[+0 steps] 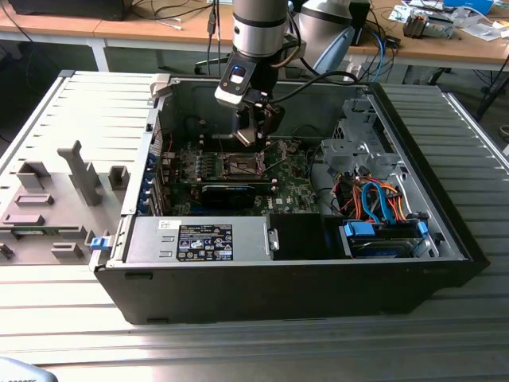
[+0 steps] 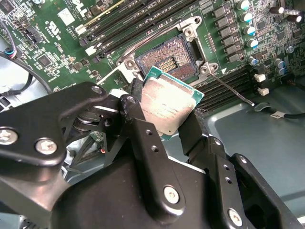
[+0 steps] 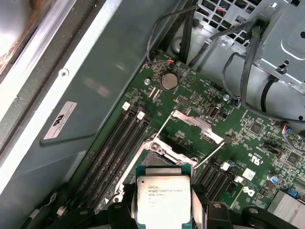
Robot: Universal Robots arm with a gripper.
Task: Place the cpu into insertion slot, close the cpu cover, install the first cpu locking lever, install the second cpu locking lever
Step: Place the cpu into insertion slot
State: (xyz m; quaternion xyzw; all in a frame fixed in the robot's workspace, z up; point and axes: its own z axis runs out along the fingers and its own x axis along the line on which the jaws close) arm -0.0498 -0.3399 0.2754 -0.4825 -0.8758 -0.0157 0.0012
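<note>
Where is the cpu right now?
In the second wrist view the cpu is clamped between the jaws of the gripper, held over the open insertion slot, not yet seated in it.

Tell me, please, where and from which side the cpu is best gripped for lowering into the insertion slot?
Take the cpu by two opposite thin edges, coming from above its silvery top, as the gripper holds it now. It is a flat square, so an edge pinch probably leaves its underside free to meet the open insertion slot.

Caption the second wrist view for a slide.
Black claw grips silvery square cpu near the open dark-centred insertion slot.
</note>
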